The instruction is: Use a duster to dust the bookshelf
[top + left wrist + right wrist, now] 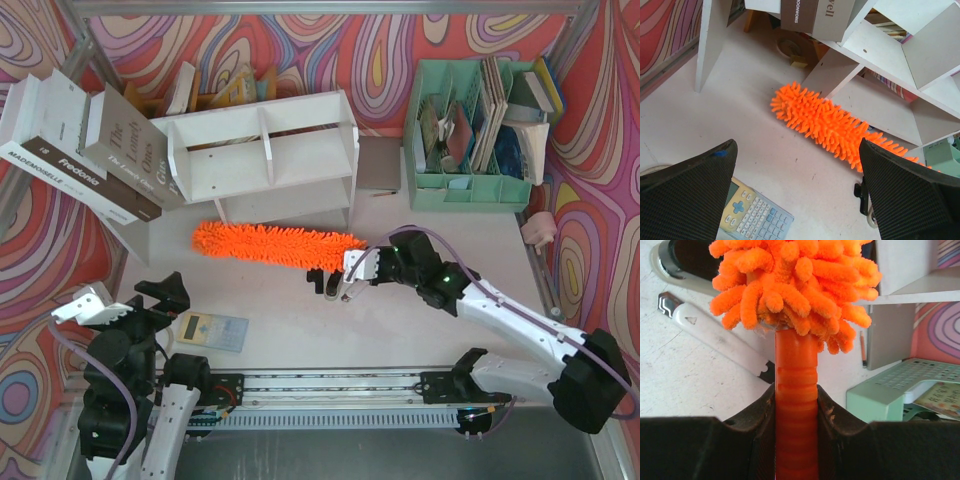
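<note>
Two arms: left one sits at the near-left corner of the bench (pixel 400 320); right one reaches in toward the middle.
Left end effector (pixel 799 170): fingers spread wide, gripping nothing, above a calculator (pixel 212 330).
Right end effector (pixel 796 402): clamped on the duster's thin orange handle, just below the fluffy head.
Duster (pixel 275 245): stretched left to right just in front of the bookshelf's lower edge, handle at its right end; resting on the bench or just off it, cannot tell.
Bookshelf (pixel 265 160): white, two tiers, mid-bench at the back.
Neighbours: stacked books (pixel 90 150) lean at its left; mint-green file organiser (pixel 470 185) stands to its right.
</note>
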Controlling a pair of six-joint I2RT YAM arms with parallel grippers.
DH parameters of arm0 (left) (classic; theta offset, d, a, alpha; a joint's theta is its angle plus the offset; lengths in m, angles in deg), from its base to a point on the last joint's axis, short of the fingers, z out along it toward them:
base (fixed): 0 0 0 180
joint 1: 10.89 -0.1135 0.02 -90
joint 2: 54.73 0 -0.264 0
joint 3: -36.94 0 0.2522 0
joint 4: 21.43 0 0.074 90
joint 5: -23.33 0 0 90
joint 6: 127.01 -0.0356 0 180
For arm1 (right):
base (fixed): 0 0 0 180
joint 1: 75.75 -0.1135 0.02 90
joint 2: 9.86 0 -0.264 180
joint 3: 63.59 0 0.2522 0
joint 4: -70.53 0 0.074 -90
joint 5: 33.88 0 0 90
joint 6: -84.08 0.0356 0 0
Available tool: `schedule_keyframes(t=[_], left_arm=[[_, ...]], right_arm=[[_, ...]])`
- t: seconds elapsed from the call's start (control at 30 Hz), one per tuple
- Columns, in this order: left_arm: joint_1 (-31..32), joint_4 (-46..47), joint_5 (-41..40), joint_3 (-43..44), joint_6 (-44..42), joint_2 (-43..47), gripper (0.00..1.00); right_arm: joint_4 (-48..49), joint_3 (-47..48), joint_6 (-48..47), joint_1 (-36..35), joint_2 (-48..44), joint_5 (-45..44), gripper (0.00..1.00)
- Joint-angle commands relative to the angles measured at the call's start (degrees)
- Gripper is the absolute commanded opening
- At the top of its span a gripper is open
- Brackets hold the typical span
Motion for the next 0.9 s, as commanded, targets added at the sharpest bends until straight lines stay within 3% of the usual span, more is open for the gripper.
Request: schedule_keyframes(t=[0.0, 0.43, 0.87], left_arm=[[0.50, 0.95, -0.68, -0.80, 0.26, 0.69, 0.99], [0.50, 0.95, -0.74, -0.80, 0.26, 0.41, 0.99], [0.50, 1.03, -0.76, -0.87, 0.25, 0.17, 0.98]], right_arm=[[7.51, -0.63, -3.06, 1.46, 0.28, 0.70, 0.00], [7.98, 7.33, -7.02, 3.84, -1.93, 5.52, 0.00], [10.75, -1.21, -3.64, 4.03, 3.18, 6.50, 0.00]])
